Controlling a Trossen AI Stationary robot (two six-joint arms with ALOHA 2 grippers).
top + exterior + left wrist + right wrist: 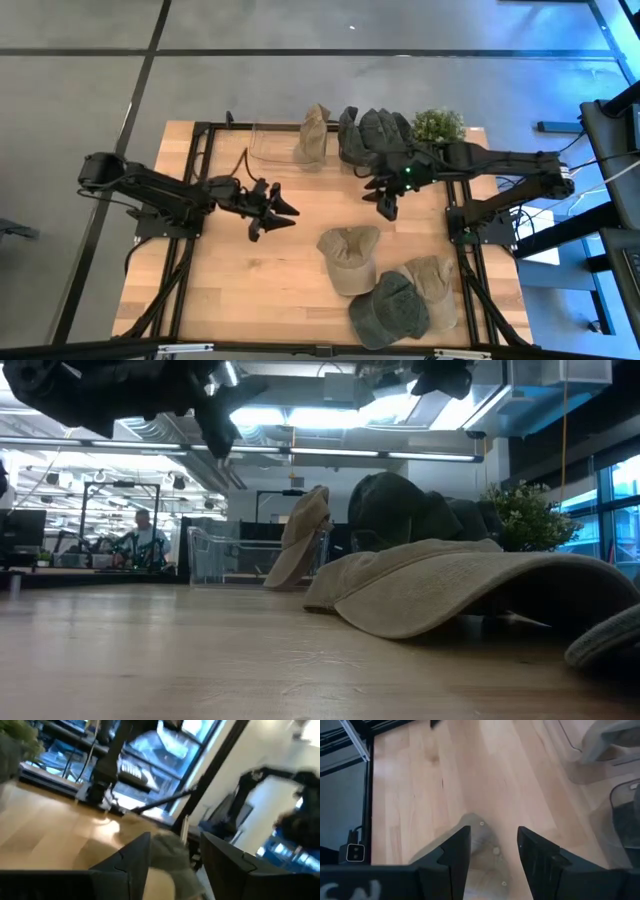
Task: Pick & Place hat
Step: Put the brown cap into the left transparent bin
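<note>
We hold both tools, left (285, 212) and right (385, 205), open and empty above the bench (250, 290), ready to reach the tan hat (350, 258).

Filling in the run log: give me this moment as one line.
left gripper: open, empty, above table | right gripper: open, empty, above table | tan hat: lying on table

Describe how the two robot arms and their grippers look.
Both arms are dark, nearly black, built of jointed tubular links. The left gripper ends in two pointed black fingers, angular and wedge-shaped. The right gripper has matching black fingers and a small green light glowing on its wrist. A thin dark cable loops off the left arm.
</note>
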